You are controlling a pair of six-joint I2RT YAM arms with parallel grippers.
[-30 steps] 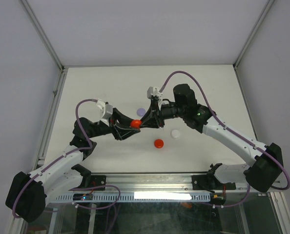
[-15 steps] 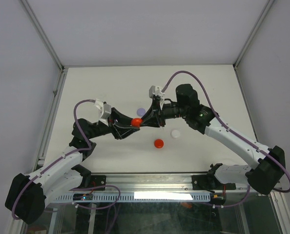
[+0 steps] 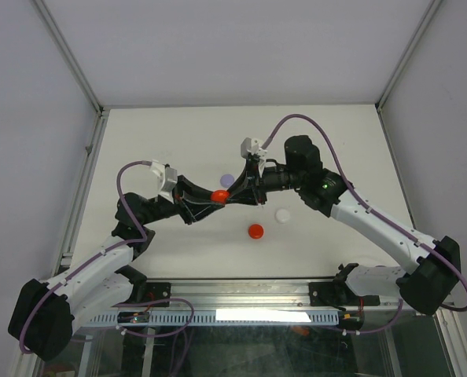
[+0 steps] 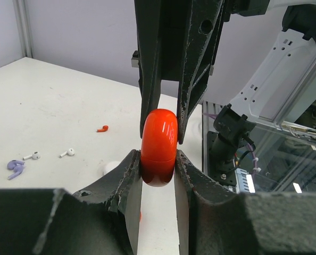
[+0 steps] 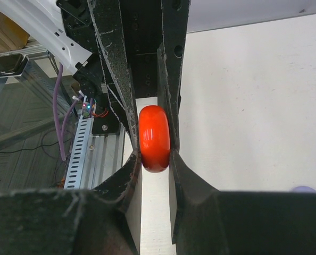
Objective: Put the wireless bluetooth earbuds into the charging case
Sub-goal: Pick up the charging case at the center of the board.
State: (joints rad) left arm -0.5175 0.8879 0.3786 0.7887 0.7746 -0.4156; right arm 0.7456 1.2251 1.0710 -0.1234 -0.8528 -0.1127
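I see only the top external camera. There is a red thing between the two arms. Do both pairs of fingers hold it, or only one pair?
Observer: Both. In the left wrist view the left fingers press the lower half of the red charging case, and the right fingers press its upper half.
Operator: Is the case open?
Observer: It looks shut; neither wrist view shows a gap.
Operator: And where are the earbuds?
Observer: Loose on the table, in the left wrist view: a red earbud, two white earbuds and a lilac bit.
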